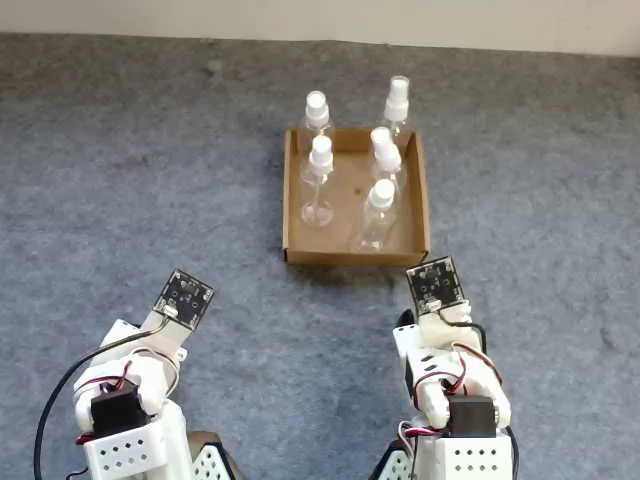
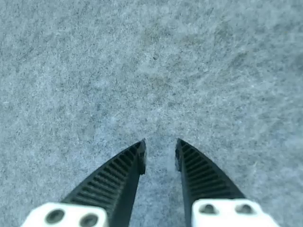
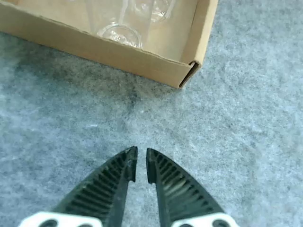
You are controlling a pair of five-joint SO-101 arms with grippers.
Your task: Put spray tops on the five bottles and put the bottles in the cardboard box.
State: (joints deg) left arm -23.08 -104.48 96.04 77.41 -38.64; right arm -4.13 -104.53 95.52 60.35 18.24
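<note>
Surface (image 1: 120,180): grey, felt-like, with a fuzzy nap.
Box (image 1: 355,257): shallow open tray of brown cardboard, rectangular, at mid-surface toward the far edge.
Bottles (image 1: 319,190): five, clear plastic, cylindrical, each with a white spray top (image 1: 317,103).
- In the box: bottle A (image 1: 319,190) by the left wall, bottle B (image 1: 386,160) by the right wall, bottle C (image 1: 376,222) at the near right corner.
- Just inside the far wall: bottle D (image 1: 317,118), bottle E (image 1: 397,105).

Left gripper (image 2: 160,153): black, ribbed, tapered jaws a little apart, empty, over bare surface toward the near left corner.
Right gripper (image 3: 141,163): like jaws, tips almost touching, empty, just before the box's near right corner.
</note>
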